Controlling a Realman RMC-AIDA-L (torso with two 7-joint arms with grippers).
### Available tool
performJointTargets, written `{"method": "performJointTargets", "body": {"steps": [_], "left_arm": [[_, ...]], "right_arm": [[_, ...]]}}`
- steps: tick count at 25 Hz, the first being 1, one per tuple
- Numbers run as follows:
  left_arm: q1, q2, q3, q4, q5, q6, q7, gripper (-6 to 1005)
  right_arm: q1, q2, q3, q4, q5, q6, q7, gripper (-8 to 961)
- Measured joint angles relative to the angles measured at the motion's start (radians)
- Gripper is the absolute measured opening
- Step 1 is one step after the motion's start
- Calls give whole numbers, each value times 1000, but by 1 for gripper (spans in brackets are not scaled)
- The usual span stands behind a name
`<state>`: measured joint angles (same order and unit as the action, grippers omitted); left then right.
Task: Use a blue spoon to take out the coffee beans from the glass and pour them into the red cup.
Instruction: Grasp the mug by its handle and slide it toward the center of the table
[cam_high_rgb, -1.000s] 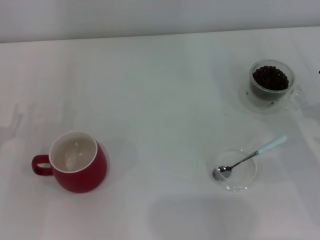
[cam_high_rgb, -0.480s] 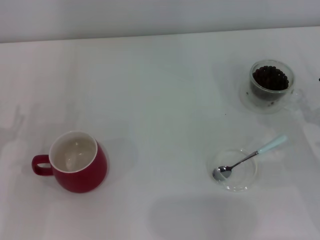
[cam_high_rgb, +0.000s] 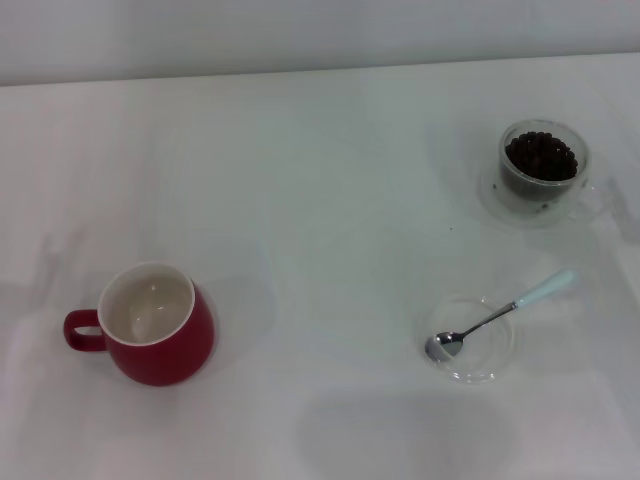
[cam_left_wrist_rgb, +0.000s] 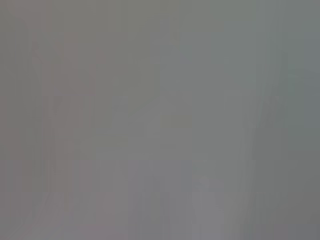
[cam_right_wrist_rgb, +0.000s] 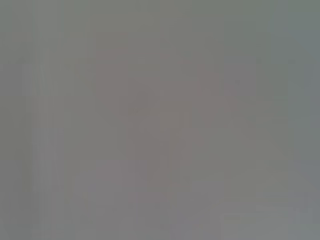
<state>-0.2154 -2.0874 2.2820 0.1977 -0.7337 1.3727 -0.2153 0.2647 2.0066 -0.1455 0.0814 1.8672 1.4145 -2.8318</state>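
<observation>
Nothing moved; blue spoon on dish, tools unseen.

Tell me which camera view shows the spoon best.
The head view. There the spoon lies in full, its bowl in a flat glass dish and its pale handle pointing toward the glass of beans. Both wrist views show only blank grey, no spoon.

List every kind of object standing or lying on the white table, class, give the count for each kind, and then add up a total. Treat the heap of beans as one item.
Red cup: 1
Glass with handle, on its clear saucer: 1
Heap of coffee beans inside the glass: 1
Blue spoon: 1
Flat clear dish under the spoon's bowl: 1
Total: 5
</observation>
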Motion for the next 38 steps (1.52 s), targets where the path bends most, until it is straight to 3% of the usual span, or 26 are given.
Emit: {"method": "performJointTargets", "body": {"steps": [9,18,24,38], "left_arm": [[144,0,249,60,2,72,127,880],[276,-1,334,97,3,169,193,879],[291,-2,374,91,-5,127,185,879],[283,0,373,74,-13,43,151,879]], "right_arm": [[0,0,7,-70,27,-4,0,766],[2,0,7,-94,45,-8,0,765],[3,0,7,-91,46,-9,0,764],[-9,0,7,-64,44,-32,0,761]]}}
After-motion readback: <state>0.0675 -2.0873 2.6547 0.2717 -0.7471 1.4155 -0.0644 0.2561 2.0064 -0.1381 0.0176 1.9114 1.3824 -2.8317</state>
